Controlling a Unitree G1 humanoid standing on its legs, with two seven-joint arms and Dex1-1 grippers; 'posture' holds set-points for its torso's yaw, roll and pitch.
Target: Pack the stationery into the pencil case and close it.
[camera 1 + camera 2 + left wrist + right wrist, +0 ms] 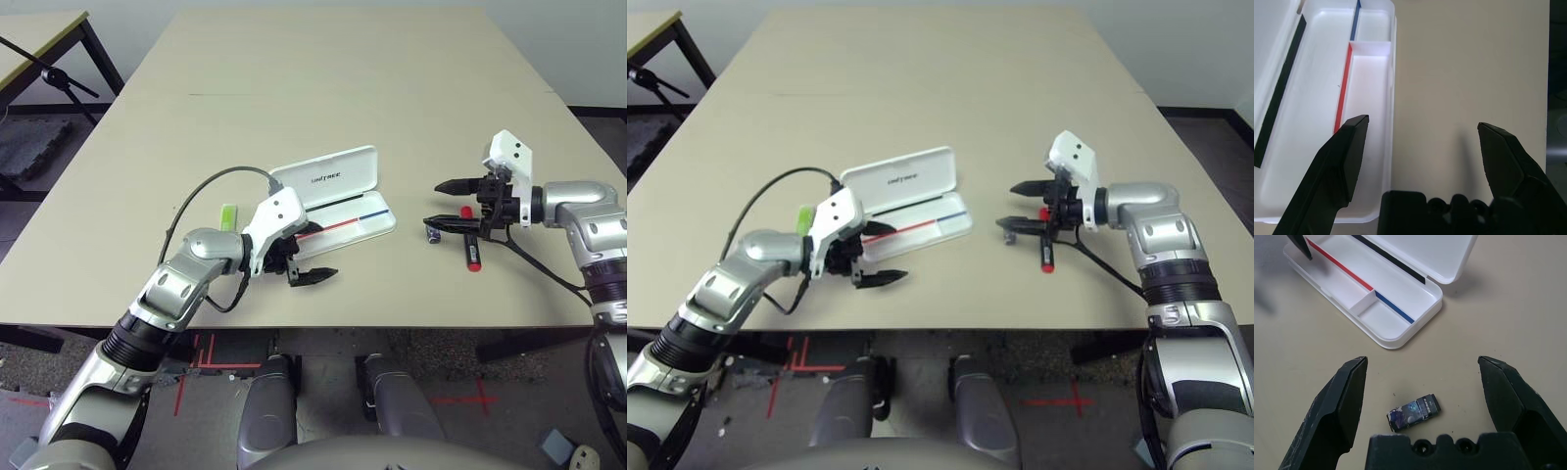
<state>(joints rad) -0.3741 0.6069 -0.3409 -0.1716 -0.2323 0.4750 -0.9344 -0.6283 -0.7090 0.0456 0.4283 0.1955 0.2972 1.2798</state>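
Your pencil case [338, 201] lies open mid-table, lid tipped back toward the far side, tray toward you, red-and-blue line running along the inside.

Your left gripper [306, 259] sits at the tray's left end, fingers spread wide and holding nothing. In the left wrist view one fingertip [1352, 142] hangs over the tray's near compartment and the other is over bare table [323, 88] just outside the rim.

The lime-green flat stick [228, 216] lies on the table left of the case, just behind your left forearm and clear of the fingers.

Your right gripper [443, 204] is to the right of the case, fingers released and wide apart, pointing at it. The tiny dark sharpener-like piece [1413, 412] lies on the table between the two fingers, below the fingertips, touching neither. It sits near the case's right end, with a gap of bare table between.

The red marker [471, 247] lies under your right gripper, partly hidden by it; red end pointing toward you, not between the fingers.
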